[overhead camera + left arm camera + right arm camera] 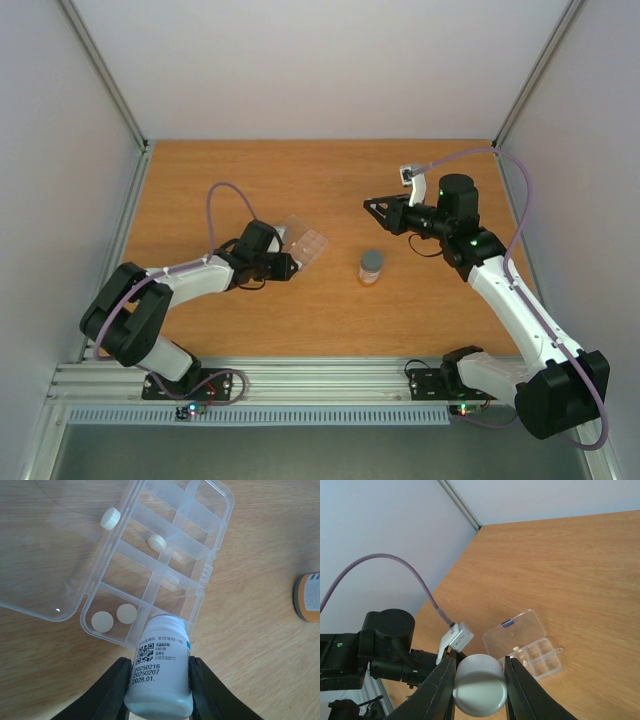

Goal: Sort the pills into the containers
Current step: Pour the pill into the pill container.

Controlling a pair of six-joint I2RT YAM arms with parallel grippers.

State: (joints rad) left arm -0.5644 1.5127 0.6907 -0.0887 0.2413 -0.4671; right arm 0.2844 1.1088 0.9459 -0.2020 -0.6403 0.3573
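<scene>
Currently the pouring step is in hand: the left gripper (160,669) clamps a white bottle (161,690), mouth at the edge of the open pill box (206,575), left of table centre. Two pills (126,613) lie in the cell beside it. The right gripper (479,662) pinches a white cap (480,686). Next, probably, a gentle tilt to release one pill.

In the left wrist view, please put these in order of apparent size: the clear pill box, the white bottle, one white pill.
1. pill box
2. white bottle, though it is nearest the camera
3. pill, clearly smallest
</scene>
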